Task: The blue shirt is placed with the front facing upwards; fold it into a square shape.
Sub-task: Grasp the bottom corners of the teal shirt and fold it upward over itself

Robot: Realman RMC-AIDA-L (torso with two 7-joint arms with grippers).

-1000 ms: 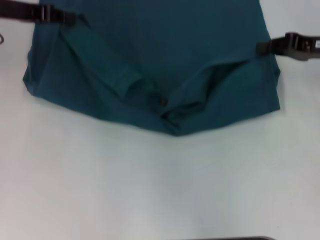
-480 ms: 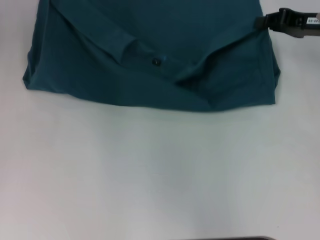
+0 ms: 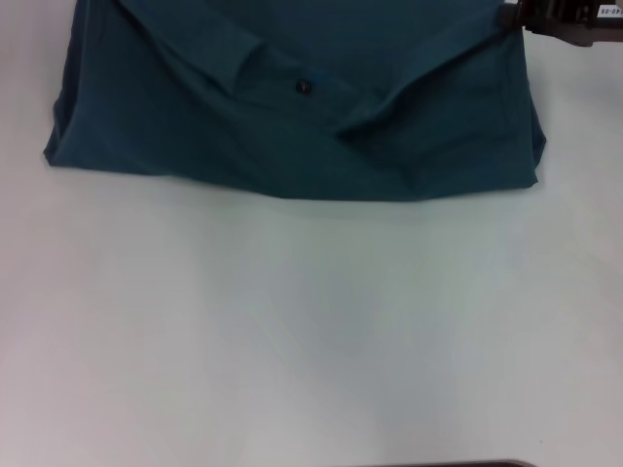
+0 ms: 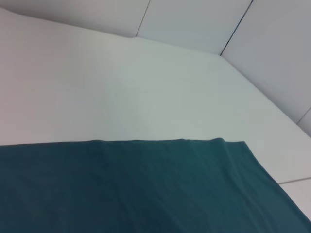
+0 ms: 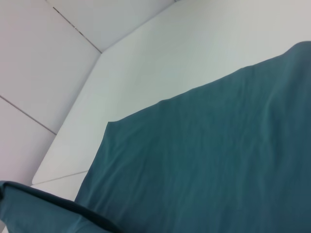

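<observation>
Teal-blue cotton shirt [image 3: 292, 107], folded over on itself with its plain side up, lies on the white tabletop [image 3: 311, 331] and fills the far half of the head view, its nearest folded edge running almost straight across. Nearest the camera the table is bare white surface. On the cloth, two flaps slope inward from either side and end short of each other near the middle, where a small dark button [image 3: 302, 86] shows just beside a raised crease. At the far right corner of the shirt, the right gripper [image 3: 511, 16], black with a white sticker on its body, touches the cloth edge; its fingertips are closed on the fabric there and hold it up off the table. The left gripper is outside the head view, and its wrist view shows only a flat span of the shirt [image 4: 146, 189] with a straight edge against the table [image 4: 121, 87], then pale wall panels beyond. The right wrist view shows smooth teal cloth [image 5: 209, 155] and a lifted fold close by.
</observation>
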